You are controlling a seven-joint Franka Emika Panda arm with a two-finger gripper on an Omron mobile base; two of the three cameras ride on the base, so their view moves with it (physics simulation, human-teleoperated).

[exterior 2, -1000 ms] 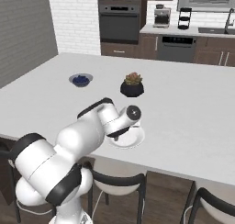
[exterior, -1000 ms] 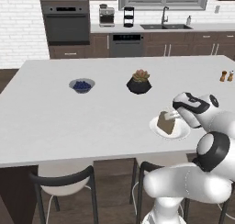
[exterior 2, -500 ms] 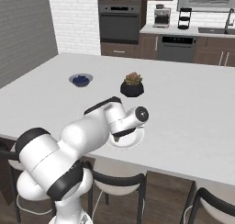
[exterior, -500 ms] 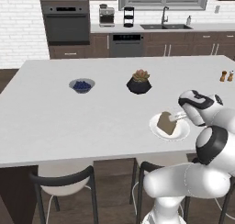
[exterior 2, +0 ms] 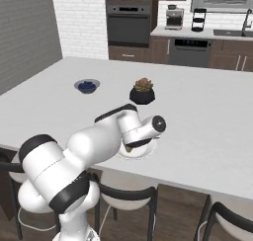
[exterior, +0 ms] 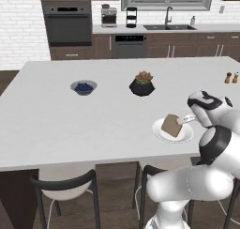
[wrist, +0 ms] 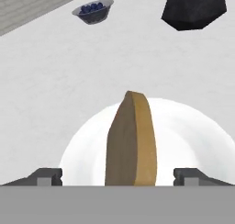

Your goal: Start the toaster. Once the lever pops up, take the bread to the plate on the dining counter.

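Note:
The bread is a tan-brown slice standing on edge on the white plate, leaning a little. My gripper is open, with one fingertip on each side of the slice and a clear gap to both. In the left base view the gripper sits low at the right side of the bread, over the plate near the front edge of the dining counter. From the right base, my arm covers most of the plate. The toaster is out of view.
A small bowl of blue berries and a dark potted plant stand farther back on the counter. Two small shakers stand at the far right. Black stools sit under the near edge. An oven wall and sink counter lie beyond.
The jaws have opened and let go of the bread, which now rests on the plate. The hand has drawn back slightly from the bread.

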